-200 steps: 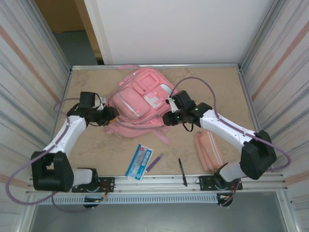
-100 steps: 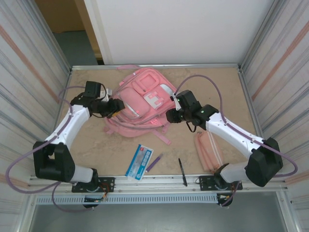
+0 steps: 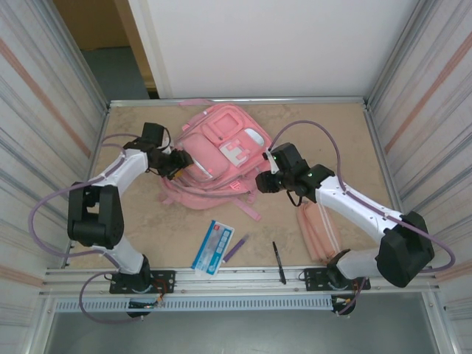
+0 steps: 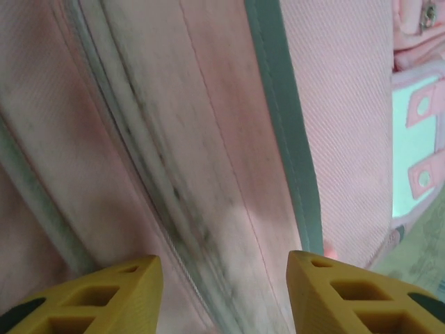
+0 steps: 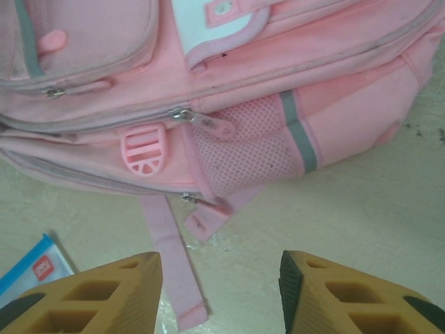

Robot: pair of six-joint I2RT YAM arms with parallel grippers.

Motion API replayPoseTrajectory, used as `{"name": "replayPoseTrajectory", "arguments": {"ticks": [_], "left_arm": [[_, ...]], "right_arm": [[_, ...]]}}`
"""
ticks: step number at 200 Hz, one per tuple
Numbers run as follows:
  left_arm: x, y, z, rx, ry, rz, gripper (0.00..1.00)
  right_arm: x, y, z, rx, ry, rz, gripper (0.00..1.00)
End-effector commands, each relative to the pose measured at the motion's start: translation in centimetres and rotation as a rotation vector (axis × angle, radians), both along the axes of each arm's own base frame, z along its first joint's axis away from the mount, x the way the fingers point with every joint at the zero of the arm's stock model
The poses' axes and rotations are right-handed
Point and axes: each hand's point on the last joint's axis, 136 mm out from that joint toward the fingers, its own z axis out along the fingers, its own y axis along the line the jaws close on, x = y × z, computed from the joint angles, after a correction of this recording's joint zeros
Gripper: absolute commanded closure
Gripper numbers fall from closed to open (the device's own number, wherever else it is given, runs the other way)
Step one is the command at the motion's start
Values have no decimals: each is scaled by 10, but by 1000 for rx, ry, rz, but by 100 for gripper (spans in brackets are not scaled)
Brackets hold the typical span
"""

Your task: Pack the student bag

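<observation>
The student bag, a large pink backpack with zip pockets and a white patch, lies flat at the table's far middle. My left gripper presses close over its left side, open. In the left wrist view blurred pink fabric and a zip line show between the yellow fingers, and the left gripper holds nothing. My right gripper hovers open at the bag's near right corner. In the right wrist view the right gripper stands over bare table, just short of the mesh side pocket and a loose strap.
A slim pink pencil case lies near the right arm. A black pen, a purple pen and a blue-and-white packet lie at the near middle. Metal walls close in both sides.
The left arm swung farther back and right along the bag's left side. The right gripper shifted slightly right. Both pairs of jaws have widened.
</observation>
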Motion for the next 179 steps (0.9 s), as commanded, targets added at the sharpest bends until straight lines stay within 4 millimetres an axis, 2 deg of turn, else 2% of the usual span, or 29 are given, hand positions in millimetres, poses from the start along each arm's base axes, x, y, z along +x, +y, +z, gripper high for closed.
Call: {"name": "replayPoseTrajectory", "arguments": {"ticks": [1, 15, 35, 63, 81, 124, 153, 155, 156, 159, 161, 179], "left_arm": [[18, -4, 10, -35, -57, 23, 57], [21, -10, 19, -61, -88, 5, 76], [19, -11, 34, -51, -136, -19, 100], [7, -17, 55, -89, -170, -52, 100], [3, -21, 72, -117, -187, -72, 100], [1, -31, 99, -197, -212, -78, 100], [1, -32, 102, -213, -205, -85, 100], [1, -33, 103, -217, -205, -87, 100], [1, -33, 103, -218, -204, -88, 100], [1, -33, 103, -222, -205, -88, 100], [1, -34, 104, -227, -203, -89, 100], [1, -37, 106, -243, -203, -99, 100]], "right_arm": [[-7, 22, -11, 61, 59, 158, 50], [1, 25, -22, 25, 110, 177, 47], [7, 42, -19, 117, 183, 264, 43], [29, 52, -12, 196, 167, 308, 43], [38, 55, -17, 202, 157, 343, 43], [49, 52, -53, 117, 176, 363, 42], [49, 49, -73, 83, 204, 393, 42], [48, 50, -74, 83, 205, 400, 38], [48, 51, -74, 85, 206, 405, 33], [46, 52, -74, 92, 211, 420, 9], [44, 53, -75, 95, 215, 432, 1], [42, 59, -77, 107, 227, 467, 0]]}}
